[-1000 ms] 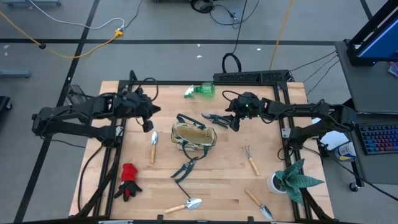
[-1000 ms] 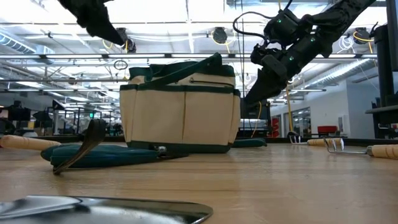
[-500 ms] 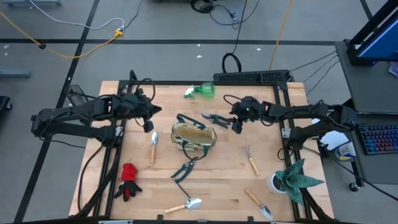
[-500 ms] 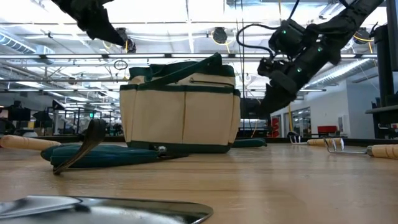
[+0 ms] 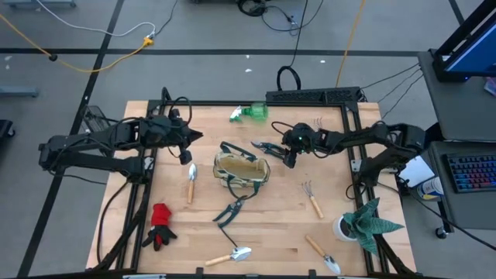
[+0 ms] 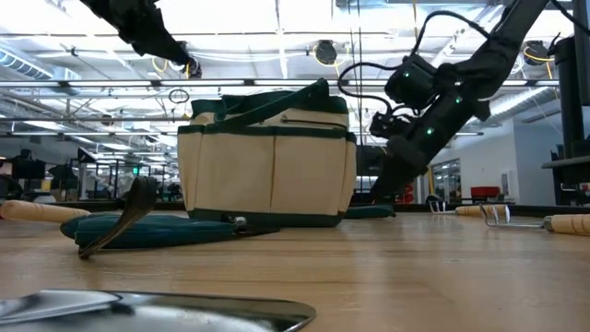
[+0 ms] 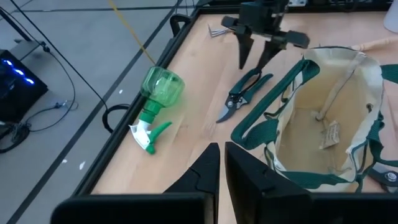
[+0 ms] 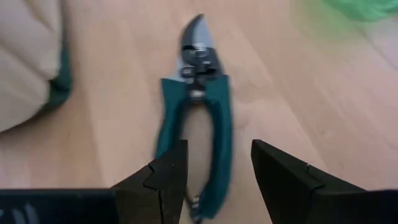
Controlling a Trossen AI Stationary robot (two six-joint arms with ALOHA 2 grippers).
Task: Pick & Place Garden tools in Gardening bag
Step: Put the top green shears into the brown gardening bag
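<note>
The cream-and-green gardening bag stands open-topped in the middle of the table. Just beyond its right end lie teal-handled pruning shears, flat on the wood. My right gripper is open, low over the shears, with one finger on each side of the handles' free ends. I cannot tell whether it touches them. My left gripper is shut on nothing and hangs in the air left of the bag. A green spray bottle lies on its side at the far edge.
Left of the bag lies a wooden-handled trowel, and in front of it a second pair of shears. Also on the table are a red glove, a fork-rake, two trowels and a spiky potted plant.
My right gripper has come down toward the pruning shears and tipped a little steeper, staying open. It now stands close above the table beside the bag's right end. Nothing on the table has moved.
</note>
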